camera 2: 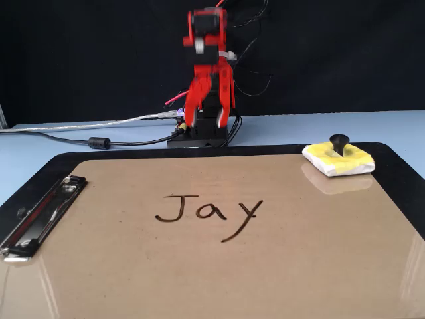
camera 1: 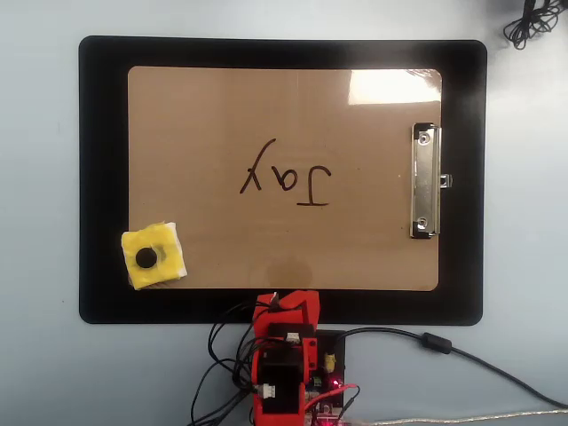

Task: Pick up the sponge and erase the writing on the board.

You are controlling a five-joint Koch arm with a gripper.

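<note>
While the red arm (camera 2: pixel 207 80) stands blurred at the far edge of the black mat (camera 1: pixel 102 177), its gripper (camera 2: pixel 199 106) hangs over the base — whether the jaws are apart or together cannot be told. The sponge (camera 1: pixel 154 256) lies on the board's (camera 1: pixel 204 115) corner nearest the arm, at lower left in the overhead view, overlapping onto the mat, black knob (camera 2: pixel 339 141) up. The writing (camera 1: pixel 286 176) "Jay" sits mid-board, well apart from the sponge — the silver clip (camera 1: pixel 425 181) is on the opposite short edge.
</note>
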